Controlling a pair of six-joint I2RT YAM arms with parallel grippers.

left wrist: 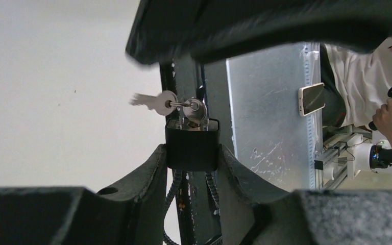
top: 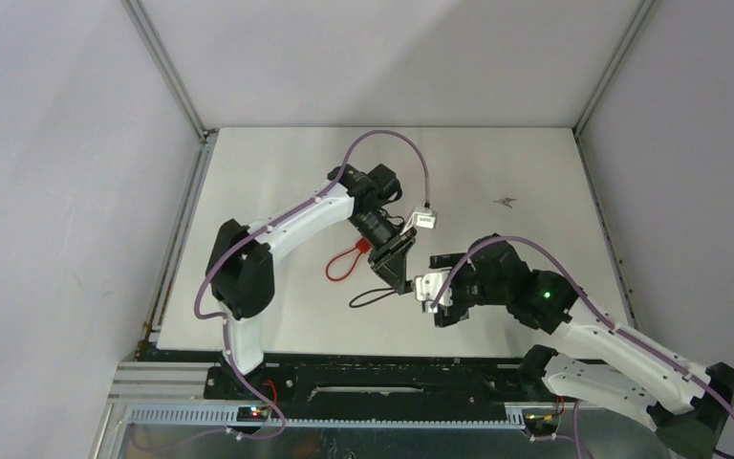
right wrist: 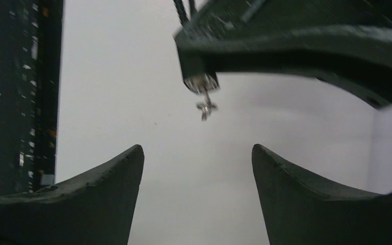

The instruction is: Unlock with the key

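Top external — left gripper (left wrist: 191,159) clamps padlock (left wrist: 191,143); right gripper (right wrist: 196,149) spread, facing key (left wrist: 196,111).

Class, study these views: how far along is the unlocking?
Done: the key sits in the padlock. In hand: the left claw clamps the padlock; the right claw stands open, clear of the key. Left: possibly turning it; whether the lock has opened cannot be seen.

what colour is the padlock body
The padlock body is black; the left wrist view shows it best.
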